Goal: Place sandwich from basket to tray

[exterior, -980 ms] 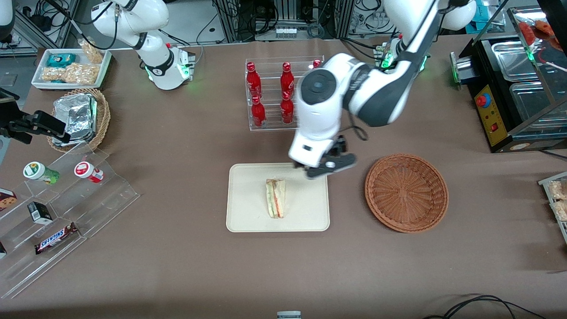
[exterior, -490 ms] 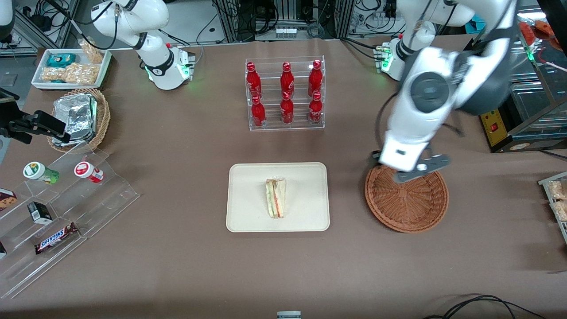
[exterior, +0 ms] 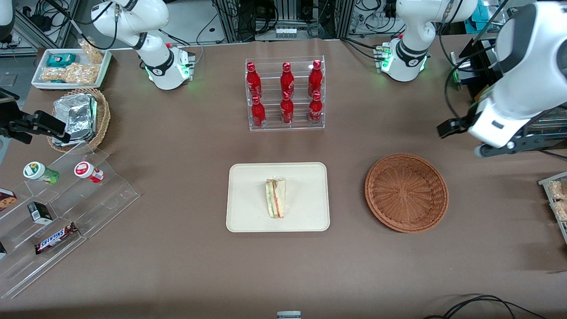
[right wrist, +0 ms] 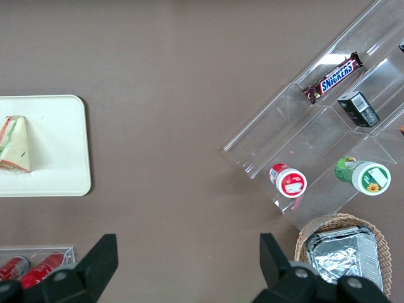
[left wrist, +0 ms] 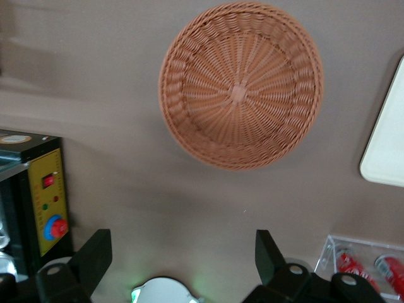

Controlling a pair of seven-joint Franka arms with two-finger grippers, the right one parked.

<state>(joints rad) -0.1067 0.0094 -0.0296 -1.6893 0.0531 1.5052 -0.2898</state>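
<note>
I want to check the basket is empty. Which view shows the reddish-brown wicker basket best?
The left wrist view: the open gripper looks straight into the reddish-brown wicker basket, empty. The front view shows it whole but smaller; the right wrist view misses it.

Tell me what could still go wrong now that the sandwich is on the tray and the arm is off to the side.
Little looks risky. The sandwich stands on its narrow edge on the tray, so a knock to the table might tip it. The open gripper hangs high above the table, nearer to the front camera than the empty basket and close to the black machine with the red button; a careless move there could clip that machine.
</note>
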